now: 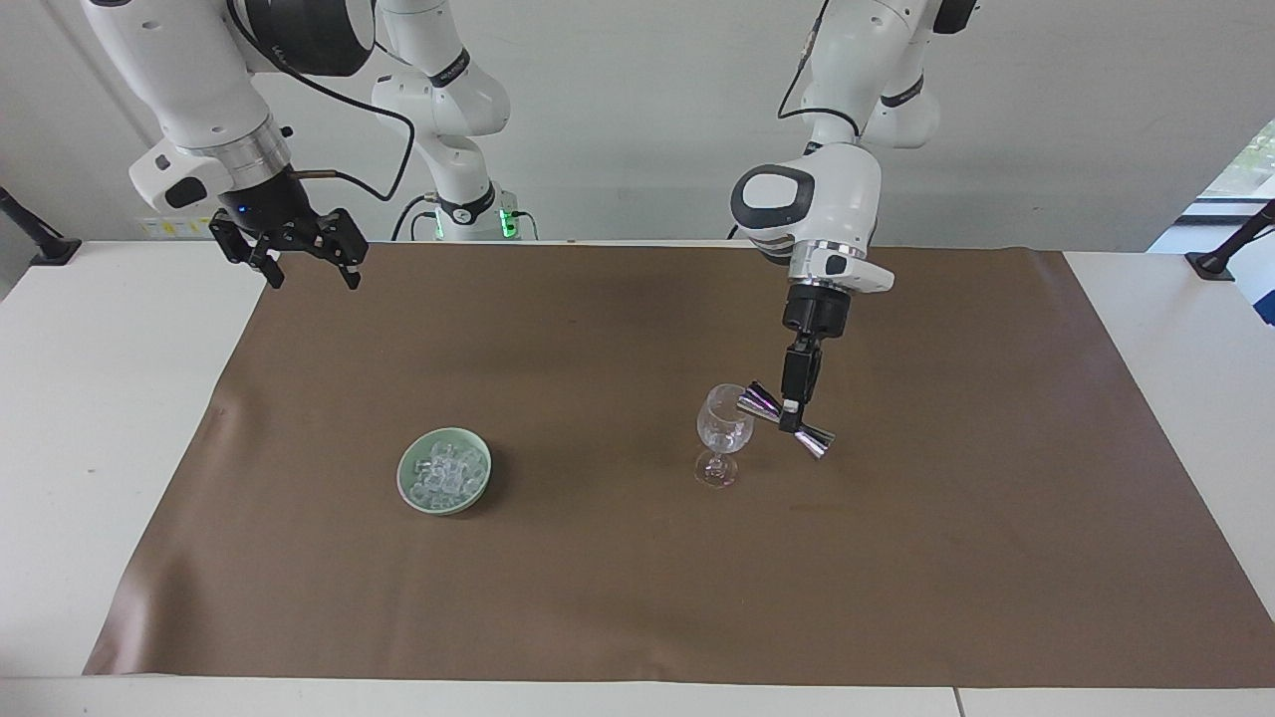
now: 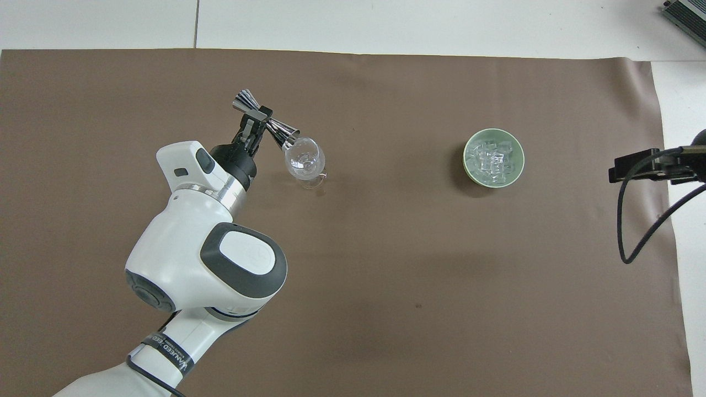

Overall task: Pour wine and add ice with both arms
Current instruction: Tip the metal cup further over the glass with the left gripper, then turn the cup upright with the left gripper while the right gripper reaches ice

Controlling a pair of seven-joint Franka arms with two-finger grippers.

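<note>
A clear stemmed glass [image 1: 723, 426] [image 2: 304, 160] stands upright on the brown mat. My left gripper [image 1: 794, 406] [image 2: 257, 119] is shut on the waist of a shiny double-cone jigger [image 1: 785, 417] [image 2: 267, 122], which lies tipped sideways with one mouth at the glass's rim. No wine shows in the glass. The ice [image 1: 446, 472] [image 2: 492, 160] fills a pale green bowl [image 1: 410, 488] [image 2: 468, 166] toward the right arm's end of the table. My right gripper [image 1: 307, 273] hangs open, high over the mat's right edge, and the right arm waits.
The brown mat [image 1: 637, 558] [image 2: 419, 264] covers most of the white table [image 1: 90, 418]. Black clamp mounts [image 1: 30, 239] sit at the table's corners nearest the robots. A black cable [image 2: 640, 220] loops over the mat's edge in the overhead view.
</note>
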